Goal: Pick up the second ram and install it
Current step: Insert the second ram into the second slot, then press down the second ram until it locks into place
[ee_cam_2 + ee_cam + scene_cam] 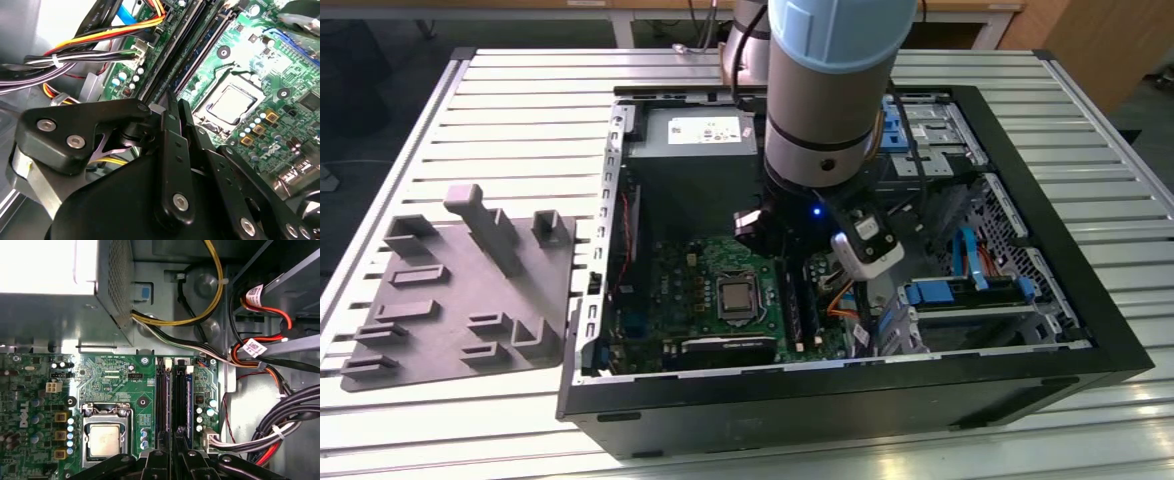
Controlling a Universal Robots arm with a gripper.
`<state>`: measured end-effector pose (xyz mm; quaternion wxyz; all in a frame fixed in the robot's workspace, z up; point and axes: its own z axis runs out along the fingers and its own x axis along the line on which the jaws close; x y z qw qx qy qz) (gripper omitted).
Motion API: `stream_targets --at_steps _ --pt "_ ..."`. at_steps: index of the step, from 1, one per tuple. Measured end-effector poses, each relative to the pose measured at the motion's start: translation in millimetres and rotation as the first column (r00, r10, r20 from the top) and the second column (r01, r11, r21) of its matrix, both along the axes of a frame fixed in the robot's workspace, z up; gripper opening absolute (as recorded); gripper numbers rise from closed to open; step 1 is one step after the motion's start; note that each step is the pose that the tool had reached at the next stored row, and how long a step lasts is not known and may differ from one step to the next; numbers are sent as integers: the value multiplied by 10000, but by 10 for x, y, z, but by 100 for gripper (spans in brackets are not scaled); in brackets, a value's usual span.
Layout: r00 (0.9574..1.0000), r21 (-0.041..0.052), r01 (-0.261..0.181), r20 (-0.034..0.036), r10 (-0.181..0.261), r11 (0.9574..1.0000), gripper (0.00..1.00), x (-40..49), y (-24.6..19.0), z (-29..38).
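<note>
My gripper (173, 452) is down inside the open computer case (1067, 330), over the memory sockets beside the processor (105, 440). Its two black fingers (170, 130) stand close together on a long, thin dark stick, the second ram (178, 400). That stick stands on edge along one of the black sockets on the green motherboard (680, 280). In the exterior view the arm's wrist covers the fingers, and the sockets (795, 300) show just below it. Whether the stick is pushed fully home I cannot tell.
A grey moulded tray (454, 300) with upright posts lies on the slatted table, on the exterior view's left of the case. Bundles of coloured cables (270, 435) run close beside the sockets. The power supply (694, 130) and a drive bay with blue clips (947, 290) hem in the arm.
</note>
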<state>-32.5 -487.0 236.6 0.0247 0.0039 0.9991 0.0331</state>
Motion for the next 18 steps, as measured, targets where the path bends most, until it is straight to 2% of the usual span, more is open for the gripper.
stream_targets --at_steps 10,11,12,18 --pt "10000 -4 -1 0 1 10000 19 0 0 7" --pt "10000 -5 0 0 0 10000 18 0 0 7" --pt "10000 -4 0 0 0 10000 11 0 0 7" --pt "10000 -12 0 0 0 10000 11 0 0 7"
